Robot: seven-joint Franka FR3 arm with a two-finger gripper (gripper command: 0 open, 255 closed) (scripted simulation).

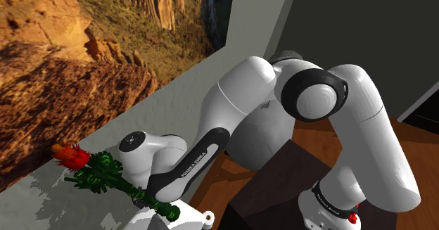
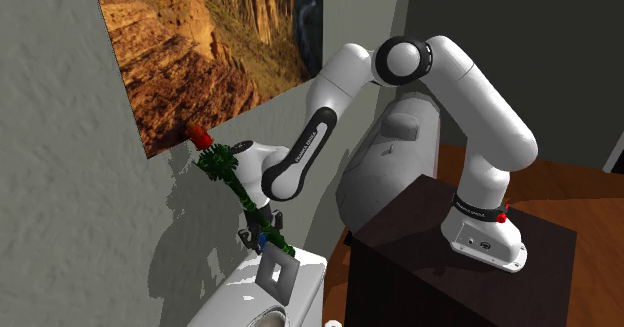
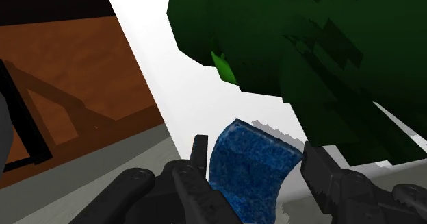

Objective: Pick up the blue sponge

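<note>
The blue sponge (image 3: 250,168) has a mottled dark-blue face and stands between my gripper's (image 3: 259,154) two black fingers. It spans most of the gap from one finger (image 3: 200,154) to the other, but there is space beside the right one, so the gripper is still open around it. It sits over a white surface (image 3: 154,65), right under dark green plant leaves (image 3: 308,51). In the second exterior view the gripper (image 2: 258,233) hangs low beside the plant stem, with a bit of the blue sponge (image 2: 259,244) showing just above a white appliance top (image 2: 240,293).
A leafy green plant (image 1: 98,172) with a red flower (image 1: 70,155) leans along the grey wall beside the hand. A canyon picture (image 2: 210,45) hangs on that wall. A grey square frame (image 2: 277,272) stands on the white top. The dark stand (image 2: 440,265) sits on wooden floor (image 3: 68,72).
</note>
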